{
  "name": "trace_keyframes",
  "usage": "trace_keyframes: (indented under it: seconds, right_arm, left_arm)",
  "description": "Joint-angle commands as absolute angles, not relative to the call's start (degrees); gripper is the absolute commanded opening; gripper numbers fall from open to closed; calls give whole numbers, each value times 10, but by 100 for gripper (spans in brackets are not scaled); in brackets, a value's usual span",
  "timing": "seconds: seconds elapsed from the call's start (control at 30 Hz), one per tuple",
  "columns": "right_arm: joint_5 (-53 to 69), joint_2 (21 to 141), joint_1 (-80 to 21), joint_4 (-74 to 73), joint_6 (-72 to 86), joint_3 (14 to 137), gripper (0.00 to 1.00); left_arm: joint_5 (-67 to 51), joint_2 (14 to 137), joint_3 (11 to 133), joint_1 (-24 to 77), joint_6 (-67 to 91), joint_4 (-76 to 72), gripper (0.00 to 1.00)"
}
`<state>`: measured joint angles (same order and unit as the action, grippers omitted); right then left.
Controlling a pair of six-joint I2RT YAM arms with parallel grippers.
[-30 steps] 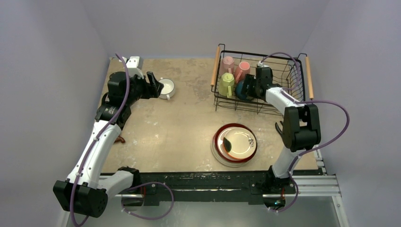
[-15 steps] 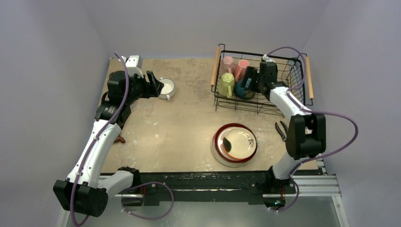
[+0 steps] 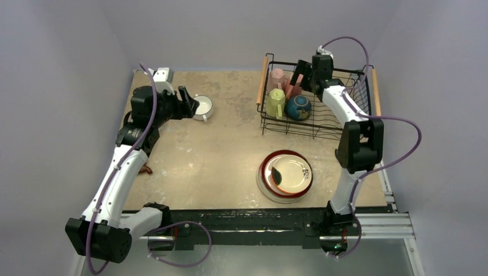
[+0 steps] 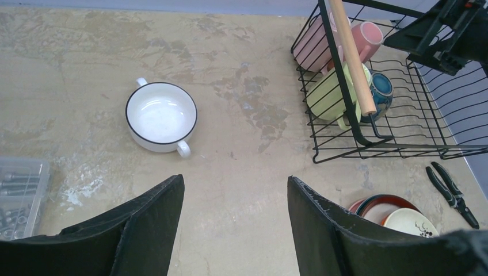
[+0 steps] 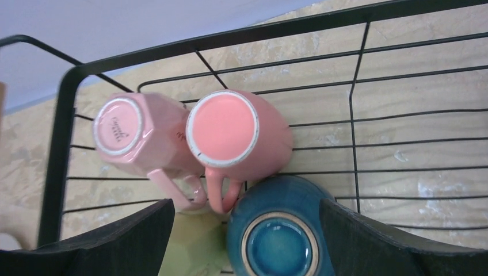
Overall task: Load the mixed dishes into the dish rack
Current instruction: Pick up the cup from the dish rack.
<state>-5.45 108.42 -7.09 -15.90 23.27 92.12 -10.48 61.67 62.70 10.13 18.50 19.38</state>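
Note:
The dish rack [image 3: 347,125] stands at the far right. It holds the pale pink mug [image 3: 277,76], the salmon mug [image 3: 295,86], the yellow-green mug [image 3: 275,102] and the teal bowl [image 3: 298,107], which lies upside down. My right gripper [image 3: 300,73] is open and empty above them; in the right wrist view [image 5: 246,202] the bowl [image 5: 279,244] lies below its fingers. The white two-handled bowl [image 3: 202,107] stands upright on the table at the far left. My left gripper [image 3: 187,103] is open and empty just left of it. The stacked plates [image 3: 286,175] lie near the front.
Black pliers [image 4: 454,192] lie on the table right of the plates, below the rack. A clear compartment box [image 4: 17,195] sits at the table's left side. The rack's wooden handle [image 4: 351,52] faces the white bowl [image 4: 161,115].
My right gripper has lifted off the teal bowl and moved toward the rack's far side. The bowl stays upside down in the rack. The left arm has not moved.

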Motion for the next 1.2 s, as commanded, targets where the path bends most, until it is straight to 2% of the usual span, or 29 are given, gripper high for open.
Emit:
trace_keyframes:
  seconds: [0.0, 0.17, 0.5, 0.77, 0.83, 0.93, 1.03, 1.1, 1.17]
  right_arm:
    - [-73, 1117, -80, -148, 208, 970, 97]
    - [-73, 1161, -90, -115, 191, 987, 92]
    - [-153, 1241, -106, -129, 158, 1055, 86]
    - [-165, 1281, -106, -133, 147, 1097, 86]
    - [-165, 1285, -107, -131, 142, 1104, 83]
    - [-168, 1291, -107, -127, 135, 1110, 73]
    - [-169, 1288, -109, -124, 132, 1109, 55]
    - [-170, 1282, -109, -121, 132, 1106, 48]
    - [-173, 1269, -110, -115, 133, 1096, 35]
  left_arm:
    - [-113, 623, 655, 95, 193, 189, 65]
    - [-119, 629, 657, 94, 197, 190, 65]
    - [-129, 635, 660, 89, 205, 191, 65]
    - [-132, 639, 661, 85, 208, 192, 64]
    - [-133, 640, 661, 84, 209, 192, 64]
    - [-134, 640, 662, 82, 211, 192, 64]
    - [-135, 642, 662, 81, 211, 192, 64]
    - [-136, 643, 662, 80, 212, 193, 64]
    - [-137, 644, 663, 80, 213, 192, 64]
